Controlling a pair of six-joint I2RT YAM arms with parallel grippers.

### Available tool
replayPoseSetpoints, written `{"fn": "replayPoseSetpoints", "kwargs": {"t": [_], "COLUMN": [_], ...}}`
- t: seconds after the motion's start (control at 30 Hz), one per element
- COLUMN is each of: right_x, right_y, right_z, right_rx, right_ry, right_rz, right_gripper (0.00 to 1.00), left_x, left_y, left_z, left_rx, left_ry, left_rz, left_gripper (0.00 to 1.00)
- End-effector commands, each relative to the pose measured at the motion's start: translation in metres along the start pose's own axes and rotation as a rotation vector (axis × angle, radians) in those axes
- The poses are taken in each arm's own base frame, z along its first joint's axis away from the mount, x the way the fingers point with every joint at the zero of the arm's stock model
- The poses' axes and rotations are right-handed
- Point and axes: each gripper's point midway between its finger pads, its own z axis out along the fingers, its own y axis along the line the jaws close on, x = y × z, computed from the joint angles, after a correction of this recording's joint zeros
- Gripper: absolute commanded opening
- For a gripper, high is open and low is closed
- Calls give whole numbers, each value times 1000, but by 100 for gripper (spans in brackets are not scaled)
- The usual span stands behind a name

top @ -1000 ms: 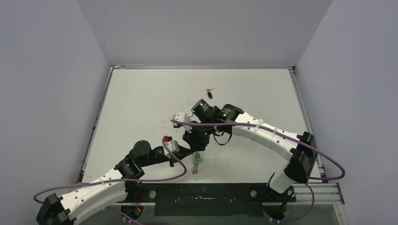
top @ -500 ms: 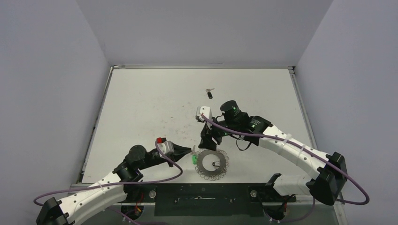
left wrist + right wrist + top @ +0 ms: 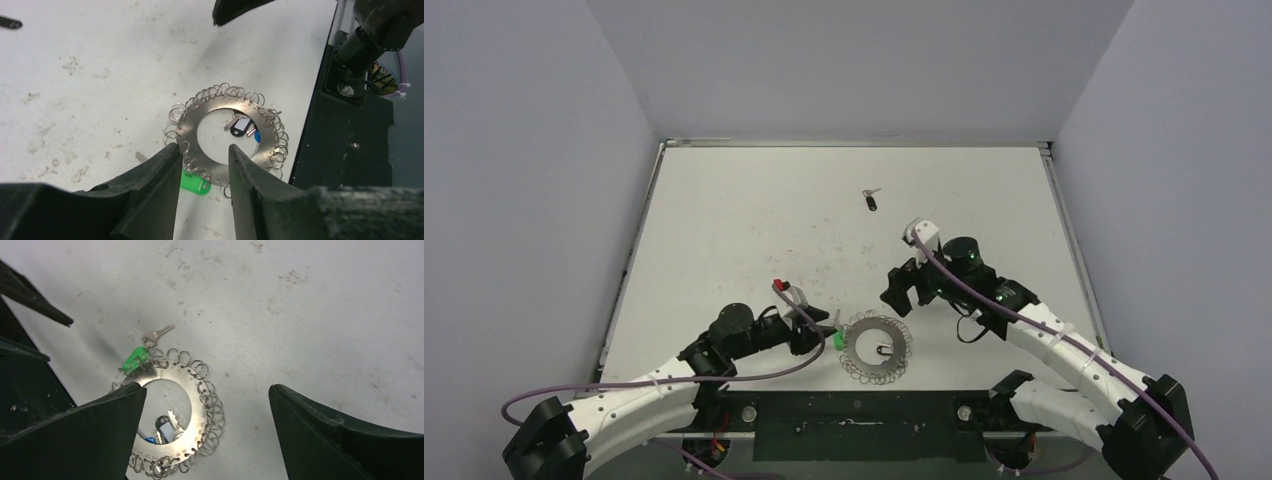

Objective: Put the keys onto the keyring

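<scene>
The keyring (image 3: 876, 347) lies flat on the table near the front edge, a silvery disc with small wire loops round its rim (image 3: 192, 117) (image 3: 199, 415). One black-headed key (image 3: 240, 127) (image 3: 165, 427) rests inside its hollow centre; I cannot tell whether it hangs on a loop. Another black-headed key (image 3: 870, 200) lies alone far up the table. My left gripper (image 3: 824, 330) (image 3: 202, 148) is open, its fingers in the air beside the ring's left side, with nothing gripped. My right gripper (image 3: 904, 285) (image 3: 207, 387) hangs wide open above and behind the ring, holding nothing.
A green-headed key (image 3: 195, 182) (image 3: 134, 359) sits at the ring's rim on the left arm's side. A blue-headed key (image 3: 255, 135) shows in the hollow. The black base plate (image 3: 854, 425) runs along the table's front edge, just beyond the ring.
The ring, held upright between the grippers a second ago, now lies flat. The right gripper has opened wide and pulled back to the right. The left gripper has opened beside the ring.
</scene>
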Motion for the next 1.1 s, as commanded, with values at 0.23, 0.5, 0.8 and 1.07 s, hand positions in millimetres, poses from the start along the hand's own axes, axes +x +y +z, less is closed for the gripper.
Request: {"fn": "replayPoseSetpoints", "kwargs": {"t": [0.23, 0.5, 0.8, 1.07], "right_x": [61, 117, 106, 61], "right_y": [-47, -1, 7, 36], "right_z": [-33, -28, 30, 79], "right_rx": [346, 177, 72, -7], "right_ry": [8, 2, 53, 86], "right_rz": [554, 806, 804, 657], "right_gripper": [100, 84, 66, 67], "left_x": [18, 61, 77, 69], "left_y": [37, 46, 42, 40], "left_z": [-4, -12, -15, -19], "left_rx": [-301, -437, -453, -452], "left_ry": [68, 142, 217, 240], "left_rz": [-326, -558, -603, -593], "left_gripper": [64, 78, 78, 78]}}
